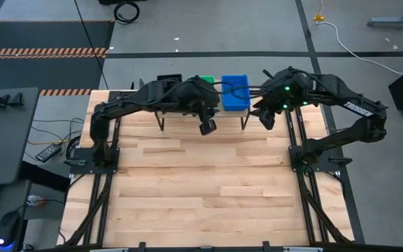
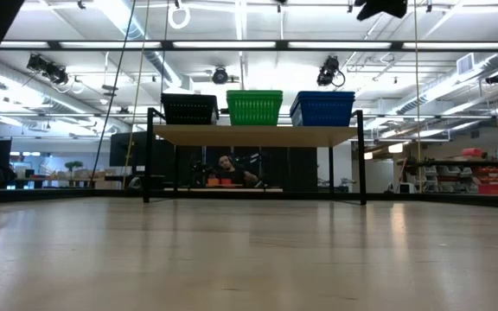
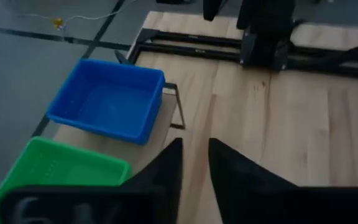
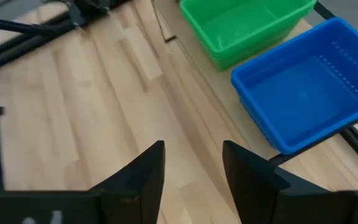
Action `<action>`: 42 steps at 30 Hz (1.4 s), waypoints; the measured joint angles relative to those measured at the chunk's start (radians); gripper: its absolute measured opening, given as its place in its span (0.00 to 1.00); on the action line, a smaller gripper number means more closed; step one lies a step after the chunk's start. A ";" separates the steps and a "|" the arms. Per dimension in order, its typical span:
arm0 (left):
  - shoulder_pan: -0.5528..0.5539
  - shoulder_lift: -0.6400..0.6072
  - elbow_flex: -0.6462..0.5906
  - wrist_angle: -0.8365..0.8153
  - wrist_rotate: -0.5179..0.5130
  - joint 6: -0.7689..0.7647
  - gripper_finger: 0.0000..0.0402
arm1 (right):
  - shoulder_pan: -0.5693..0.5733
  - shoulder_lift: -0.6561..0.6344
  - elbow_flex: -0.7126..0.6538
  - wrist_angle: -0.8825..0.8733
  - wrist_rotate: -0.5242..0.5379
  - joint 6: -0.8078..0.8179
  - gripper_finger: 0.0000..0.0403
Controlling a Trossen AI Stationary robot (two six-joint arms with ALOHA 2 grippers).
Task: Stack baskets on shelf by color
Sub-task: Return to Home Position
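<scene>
Starting at the left tool (image 3: 194, 146), we see its two dark fingers (image 3: 166, 171) set a narrow gap apart, with bare table (image 1: 201, 189) showing between them and nothing held. From above, we find this tool hanging over the table just in front of the shelf (image 2: 253, 135), near the middle of its front edge. The right tool (image 4: 192, 149) has its fingers (image 4: 145, 174) spread wider and is also empty. It hangs just off the shelf's right front corner, near the blue baskets (image 1: 235, 93). Neither tool touches a basket.

Moving outward, we see the shelf standing at the far edge of the table on thin black legs (image 2: 360, 160). On its wooden top three colours stand in a row: black baskets (image 2: 188, 109) on the left, green baskets (image 2: 254, 107) in the middle, blue on the right, each just beside its neighbour. In the right wrist view we make out nested rims under the top green and the top blue basket, so each is a stack, though we cannot count the layers. From above, the left arm (image 1: 138, 101) covers most of the green stack. Beyond the table, under the shelf top, we see a person (image 2: 225, 166) in the room.
</scene>
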 joint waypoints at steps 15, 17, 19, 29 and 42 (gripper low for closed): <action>-0.091 -0.059 -0.001 0.024 -0.062 -0.093 0.01 | 0.008 -0.293 -0.155 0.096 0.029 0.196 0.03; -0.108 -0.070 -0.001 0.033 -0.063 -0.110 0.01 | 0.017 -0.347 -0.220 0.150 0.023 0.242 0.04; -0.131 -0.079 -0.001 0.042 -0.073 -0.125 0.01 | 0.028 -0.400 -0.288 0.208 0.022 0.283 0.02; -0.234 -0.155 -0.001 -0.084 -0.179 -0.205 0.00 | 0.056 -0.688 -0.599 0.469 0.055 0.363 0.01; -0.423 -0.469 -0.436 0.067 -0.394 -0.434 0.00 | 0.055 -0.890 -0.891 0.610 0.048 0.329 0.01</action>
